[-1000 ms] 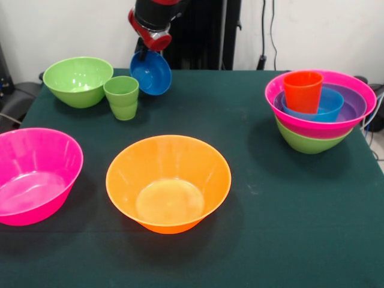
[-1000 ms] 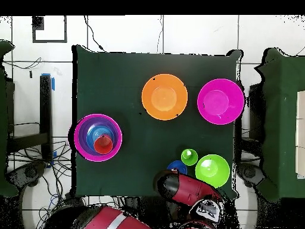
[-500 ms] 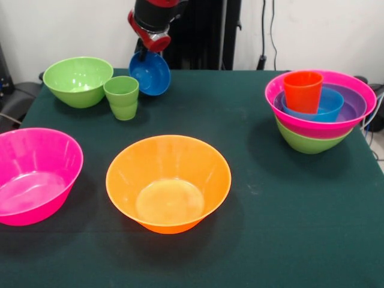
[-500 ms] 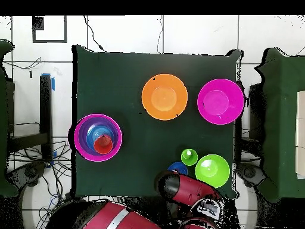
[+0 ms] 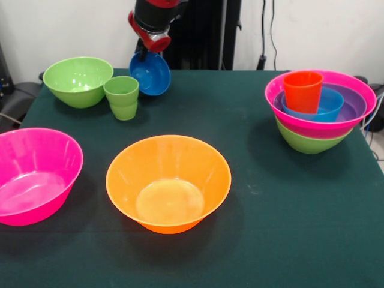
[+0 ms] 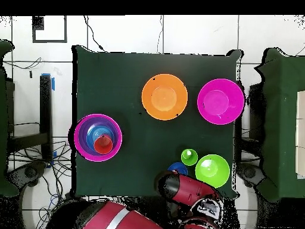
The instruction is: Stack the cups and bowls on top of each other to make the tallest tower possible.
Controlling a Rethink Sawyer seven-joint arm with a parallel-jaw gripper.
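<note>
Pink and glossy, a big bowl [image 5: 35,175] sits at the left edge of the front view on the dark green table [image 5: 288,204], empty and upright. Behind it, at the far left corner, stands a medium green bowl [image 5: 78,80], and just beside that, on its right, the light green cup [image 5: 122,97] with its stepped base, upright. Right of the cup a small blue bowl [image 5: 150,72] hangs tilted, its hollow facing the camera, with its upper rim caught in the gripper [image 5: 144,51] at the end of the red and black arm [image 5: 155,18]; the gripper looks clamped on that rim, and the bowl's lower edge is over the tabletop, in from the table's far edge. In the middle, nearer the camera, a big orange bowl [image 5: 168,182] stands alone and empty. Far right stands the tower [image 5: 320,111]: a green bowl at the base, a wide pink bowl in it, then a purple one, a small blue one and the orange-red cup [image 5: 302,90] upright on top. From overhead the arm covers most of the held blue bowl
</note>
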